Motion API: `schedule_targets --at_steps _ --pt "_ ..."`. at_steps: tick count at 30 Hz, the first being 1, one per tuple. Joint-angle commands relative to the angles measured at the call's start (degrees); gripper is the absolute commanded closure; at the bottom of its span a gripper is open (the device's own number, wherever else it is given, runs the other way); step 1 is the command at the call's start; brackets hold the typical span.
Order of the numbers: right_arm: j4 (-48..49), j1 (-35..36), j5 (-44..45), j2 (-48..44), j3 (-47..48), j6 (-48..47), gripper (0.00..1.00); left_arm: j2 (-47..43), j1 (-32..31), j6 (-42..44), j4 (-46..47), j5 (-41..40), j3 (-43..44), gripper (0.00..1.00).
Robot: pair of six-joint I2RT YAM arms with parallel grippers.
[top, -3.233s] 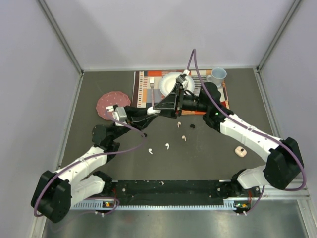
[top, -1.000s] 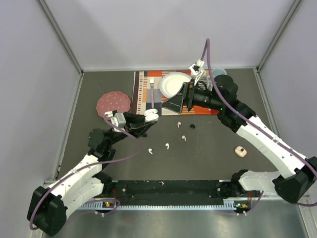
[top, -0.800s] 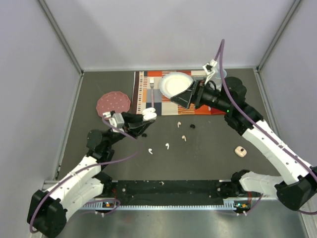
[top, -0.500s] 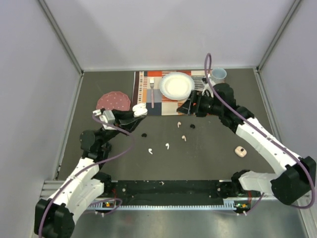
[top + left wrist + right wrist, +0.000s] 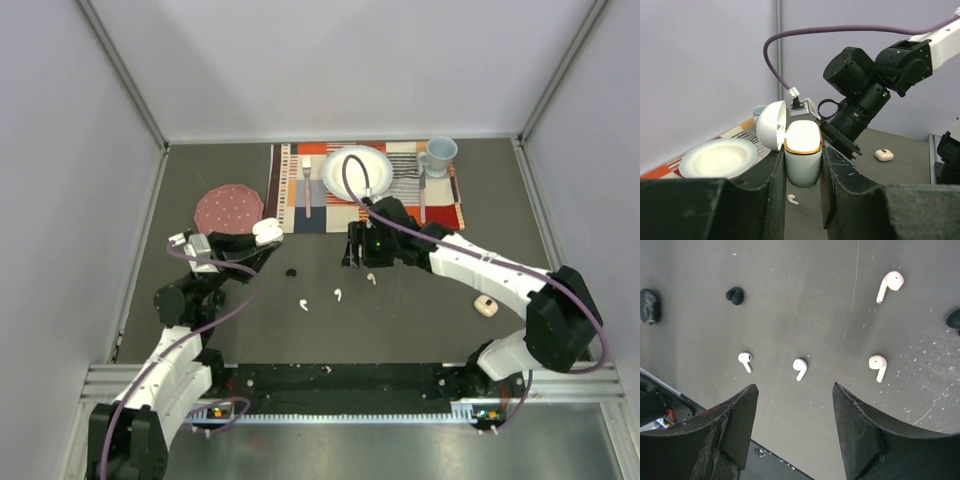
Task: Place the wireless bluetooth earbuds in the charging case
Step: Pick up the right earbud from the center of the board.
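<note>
My left gripper [image 5: 802, 172] is shut on a white charging case [image 5: 802, 150] with a gold rim. The case stands upright with its lid [image 5: 771, 125] flipped open, and it hangs above the table at centre left [image 5: 267, 230]. My right gripper [image 5: 794, 387] is open and points down over the loose earbuds, with nothing between its fingers. Below it lie two white buds [image 5: 745, 360] [image 5: 799, 367], two pale pink buds [image 5: 878, 365] [image 5: 889, 285] and two black buds [image 5: 734, 295] [image 5: 954, 317]. From above, the white buds [image 5: 302, 304] [image 5: 338, 295] lie in front of the right gripper [image 5: 352, 247].
A small pink closed case [image 5: 485, 305] lies at the right. At the back are a striped placemat [image 5: 290, 200] with a white plate [image 5: 355, 170], a fork [image 5: 307, 185] and a pale blue mug [image 5: 438, 153]. A round dotted pink mat [image 5: 228, 208] lies at the left.
My right arm swung from above the placemat down over the earbuds, and its jaws stayed about as wide open. My left arm drew the open case back to the left.
</note>
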Motion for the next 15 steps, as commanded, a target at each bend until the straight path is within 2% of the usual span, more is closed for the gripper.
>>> schedule_targets --at_steps 1,5,15 --pt "0.1 2.9 5.2 2.7 3.4 0.4 0.39 0.0 3.8 -7.0 14.4 0.2 -2.7 1.00" --pt "-0.1 5.5 7.9 6.2 3.9 1.0 0.42 -0.7 7.2 -9.1 16.4 0.5 -4.0 1.00" --pt "-0.5 10.9 11.2 15.1 6.3 2.4 0.47 -0.6 7.3 -13.0 20.4 -1.4 -5.8 1.00"
